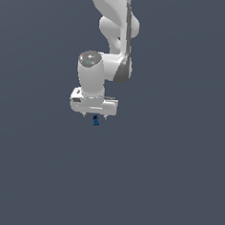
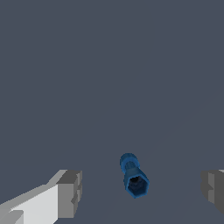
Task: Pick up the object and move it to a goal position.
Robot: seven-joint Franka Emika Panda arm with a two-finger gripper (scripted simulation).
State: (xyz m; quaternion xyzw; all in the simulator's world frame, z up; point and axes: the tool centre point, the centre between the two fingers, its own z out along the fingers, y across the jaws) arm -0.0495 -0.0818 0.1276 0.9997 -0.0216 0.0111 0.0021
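In the exterior view, the left part of the frame is plain dark grey-blue ground (image 1: 29,165) with nothing on it, and no edge, rim or wall shows anywhere. Toward the middle, the white arm (image 1: 114,23) drops in from the top border and ends in a broad wrist block carrying the gripper (image 1: 96,116), which points straight down. Right of the arm the same flat grey runs unbroken to the border, so there is open room on every side of the tool.

The object (image 1: 96,121), a tiny bright-blue piece, sits directly under the gripper, just below the short fingertips and roughly centred on them; whether it rests on a surface cannot be told from this view.

In the wrist view, one grey finger pad (image 2: 70,193) stands at one side and the other pad (image 2: 213,191) at the opposite border, with a wide gap between them, so the jaws are spread apart. The blue piece lies within that gap, nearer its middle, touching neither pad, and it looks like a short tube with a hexagonal hollow end facing the camera.
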